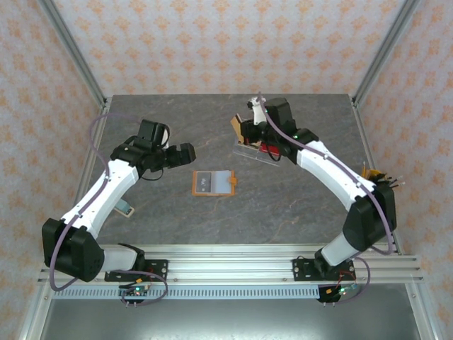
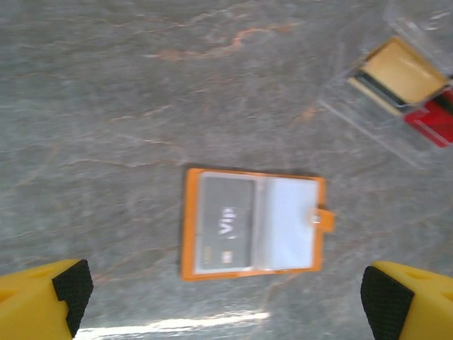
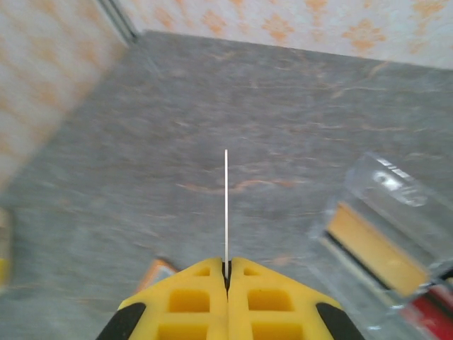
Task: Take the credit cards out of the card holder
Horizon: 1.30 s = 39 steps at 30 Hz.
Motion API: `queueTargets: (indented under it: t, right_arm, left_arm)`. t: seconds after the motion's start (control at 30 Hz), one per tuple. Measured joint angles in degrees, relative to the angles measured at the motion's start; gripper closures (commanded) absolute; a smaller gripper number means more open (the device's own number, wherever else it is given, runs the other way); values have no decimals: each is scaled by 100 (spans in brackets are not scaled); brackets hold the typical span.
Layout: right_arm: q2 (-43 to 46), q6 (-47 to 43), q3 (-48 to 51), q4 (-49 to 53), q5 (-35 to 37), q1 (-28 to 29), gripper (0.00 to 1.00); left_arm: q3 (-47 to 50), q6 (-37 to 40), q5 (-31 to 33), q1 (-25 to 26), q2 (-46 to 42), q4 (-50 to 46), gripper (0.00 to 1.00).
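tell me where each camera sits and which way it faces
top: above and behind the arms, looking down on the table; both arms show, wallet between them.
left wrist: on the left arm, looking down at the open wallet; left gripper open at the bottom edge.
right wrist: on the right arm, looking across the table towards the wall; right gripper shut on a card, edge-on.
shared: the clear case is in all three.

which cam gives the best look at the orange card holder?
Left wrist: card holder lies open and flat, large in frame, a dark card in its left pocket. Top external shows it small and distant.
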<state>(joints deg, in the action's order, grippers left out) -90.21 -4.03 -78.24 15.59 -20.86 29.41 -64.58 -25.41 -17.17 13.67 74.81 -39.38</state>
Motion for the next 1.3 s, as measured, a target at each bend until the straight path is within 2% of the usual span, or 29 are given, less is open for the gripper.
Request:
queueTargets:
  t: [0.13,0.33,0.53,0.9,1.3]
  right_arm:
    - [-629,-1285,-361,313,337,-20,100]
    - [-1250,-3112,-649,667,258,-79,100]
    - [-1683,-4218,-1056,866,179,-205,100]
    - [-2205,-5023,-1725,1604,-605,-984,100]
    - [-2754,-5062,-1823,1696,-960,-990,100]
  left_arm:
    - [0,76,205,-111,0,-164,0]
    - [0,94,264,-229,11,-254,0]
    - [0,94,153,-334,109,-262,0]
    - [0,136,-98,-409,278,-264,0]
    - [0,151,-374,-485,470,-262,0]
